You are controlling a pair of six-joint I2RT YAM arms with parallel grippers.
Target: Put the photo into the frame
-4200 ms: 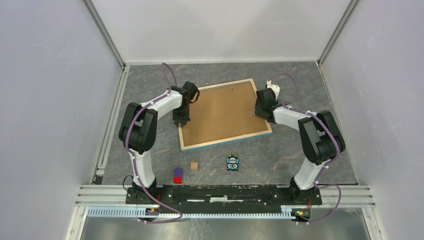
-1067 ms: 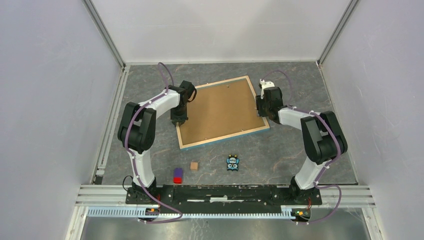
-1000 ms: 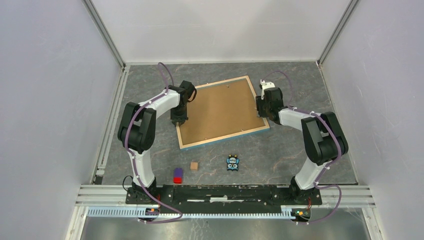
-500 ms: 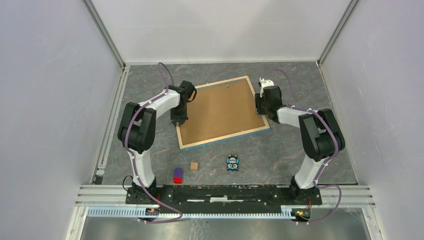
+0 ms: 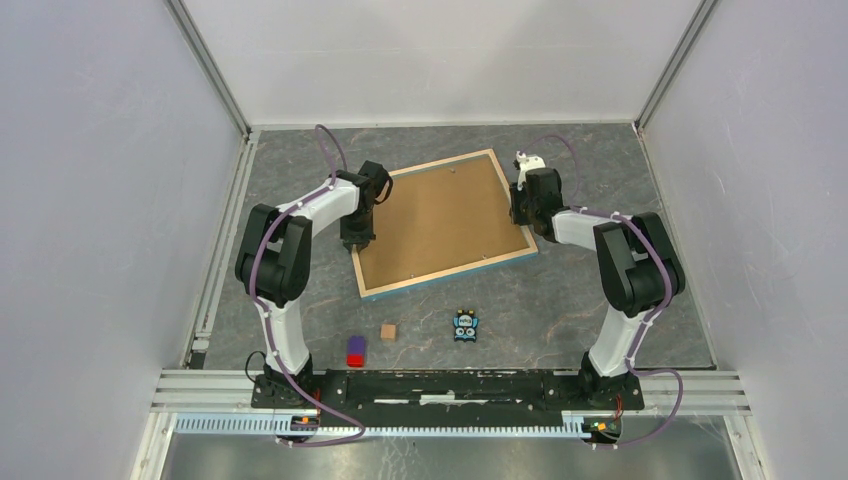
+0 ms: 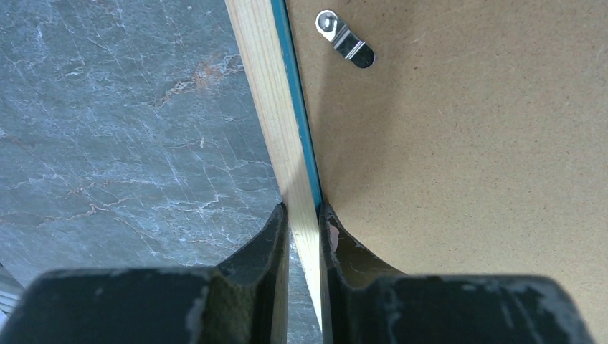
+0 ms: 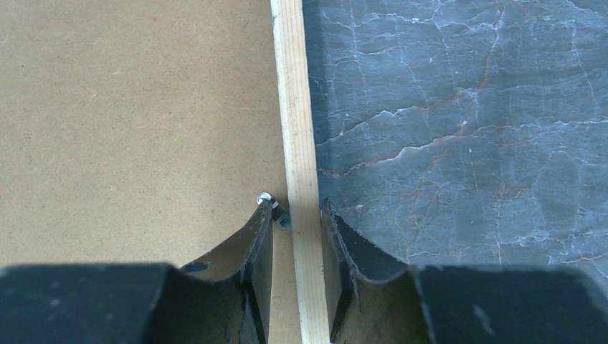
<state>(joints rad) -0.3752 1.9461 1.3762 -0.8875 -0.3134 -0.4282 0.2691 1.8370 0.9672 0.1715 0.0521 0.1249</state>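
The right pincer (image 7: 295,206) has slid farther along the right rim of the frame (image 5: 450,274) and narrowed, now pinching it. The left pincer (image 6: 302,213) stays clamped on the left rim. The frame lies back-up mid-tabletop (image 5: 570,300) (photo not visible), so a two-sided lift looks near.

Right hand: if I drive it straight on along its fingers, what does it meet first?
Most likely the frame: the right hand pinches its wooden rim, so the rim would slide deeper into the gap. Its board-side finger would press the metal clip on the backing board, though depth is unclear.
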